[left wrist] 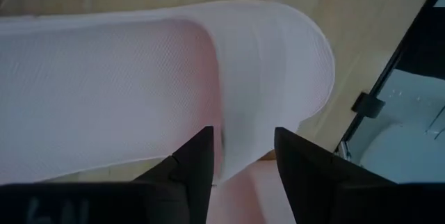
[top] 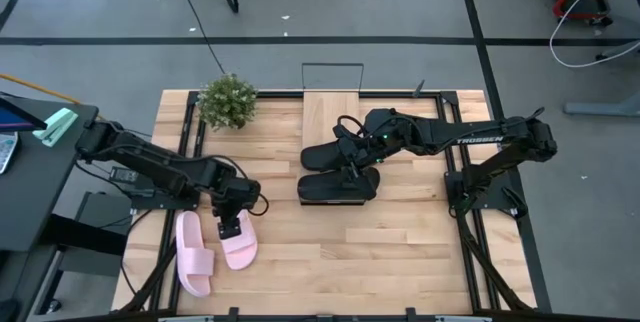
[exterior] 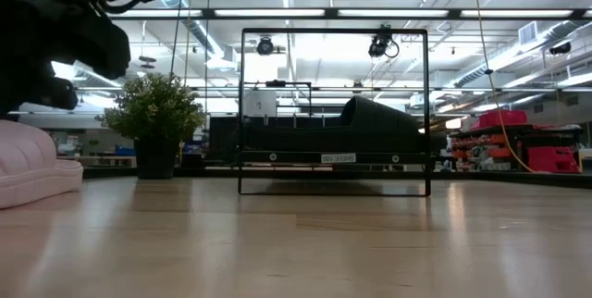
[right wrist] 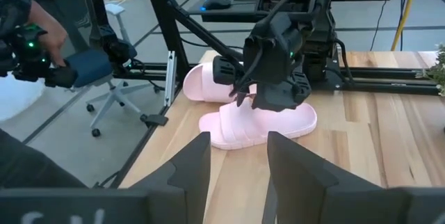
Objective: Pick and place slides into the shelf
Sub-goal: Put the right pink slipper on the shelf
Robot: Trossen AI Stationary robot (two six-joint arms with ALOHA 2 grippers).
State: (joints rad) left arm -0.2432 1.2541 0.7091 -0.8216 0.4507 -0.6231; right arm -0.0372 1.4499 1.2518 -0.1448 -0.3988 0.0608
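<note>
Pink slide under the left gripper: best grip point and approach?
Take the pink slide by its wide strap, coming straight down from above. It lies flat, sole down, so the raised strap is the only part the left gripper can close its fingers around.

pink slides (top: 214, 247): pale pink, fine woven mesh texture on the footbed, seen close in the left wrist view; at about 8 o'clock on the table
black slides (top: 338, 170): plain black, near the centre
shelf (top: 331, 112): light wood board, thin black wire frame, at 12 o'clock
table (top: 400, 252): pale wood slats
plant (top: 227, 100): green leaves, dark pot, at 11 o'clock
left gripper (top: 234, 224): black
right gripper (top: 355, 172): black
floor (top: 100, 52): grey with black lines
</note>
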